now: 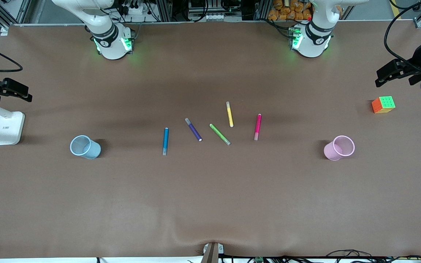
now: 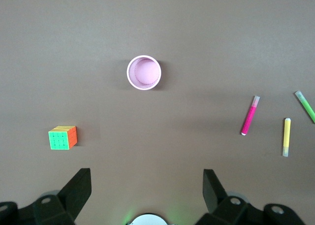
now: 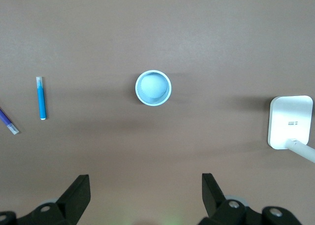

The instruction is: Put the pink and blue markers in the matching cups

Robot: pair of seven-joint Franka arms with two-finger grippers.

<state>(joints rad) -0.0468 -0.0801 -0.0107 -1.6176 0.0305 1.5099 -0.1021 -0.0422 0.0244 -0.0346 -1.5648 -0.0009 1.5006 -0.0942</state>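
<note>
A brown cloth [image 1: 210,204] covers the whole table, matte and evenly lit, with soft broad shadows lying across its middle. At 6 o'clock the cloth puckers into a small fold [image 1: 210,239] above a metal bracket [image 1: 212,252] at the table's edge. At 9 o'clock stands a white stand base [image 1: 8,128] with a slanting white stem. Along 12 o'clock run aluminium frame rails [image 1: 181,9] with tangled black cables among them, and toward 1 o'clock sits a heap of orange-brown lumps [image 1: 287,9]. A black cable [image 1: 389,33] loops down at 2 o'clock. More cables [image 1: 349,254] trail along the edge at 5 o'clock.
</note>
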